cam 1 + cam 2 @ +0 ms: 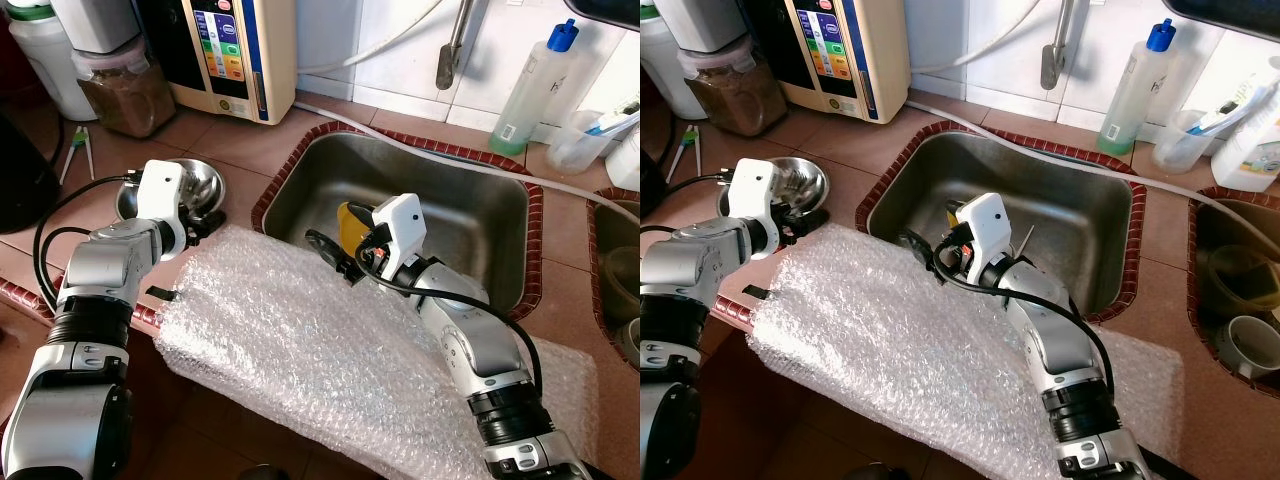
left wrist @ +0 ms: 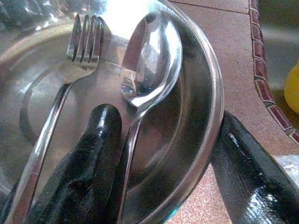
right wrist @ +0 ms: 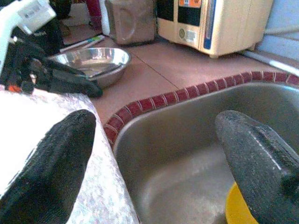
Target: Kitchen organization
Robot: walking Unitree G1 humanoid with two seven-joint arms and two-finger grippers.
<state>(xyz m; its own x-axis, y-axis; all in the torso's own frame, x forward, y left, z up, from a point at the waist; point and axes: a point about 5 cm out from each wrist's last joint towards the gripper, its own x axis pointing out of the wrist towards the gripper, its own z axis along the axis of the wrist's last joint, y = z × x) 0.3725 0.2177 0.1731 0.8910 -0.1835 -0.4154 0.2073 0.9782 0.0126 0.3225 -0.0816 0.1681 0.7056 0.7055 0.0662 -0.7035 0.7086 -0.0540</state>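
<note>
— Left wrist view puts the bowl [image 2: 187,140] right at the left hand [image 2: 168,177]: one finger [image 2: 88,158] lies inside on the bowl's floor, the other sits outside the wall, so the rim runs between them.

— Is it clamped?

— The fingers straddle the rim at a wide spread; I judge it not yet a pinch on the bowl. A fork [image 2: 70,79] and a spoon [image 2: 149,60] lie in the bowl, handles toward the hand, heads away. The spoon handle runs just beside the inner finger.

— Where does the bowl sit?

— On the table [image 1: 240,140], left of the sink [image 1: 500,210], beside the bubble wrap [image 1: 320,350] spread over the table's front edge.

— And the other arm?

— The right hand [image 1: 335,255] hovers over the sink's near left corner, fingers spread wide, holding nothing. A yellow thing [image 1: 350,225] lies in the sink just below it; what it is I can't say.

— So which arm moves the bowl?

— The left, I'd say. The sink lies to the bowl's right, so a carry there would go rightward over the rim.
</note>
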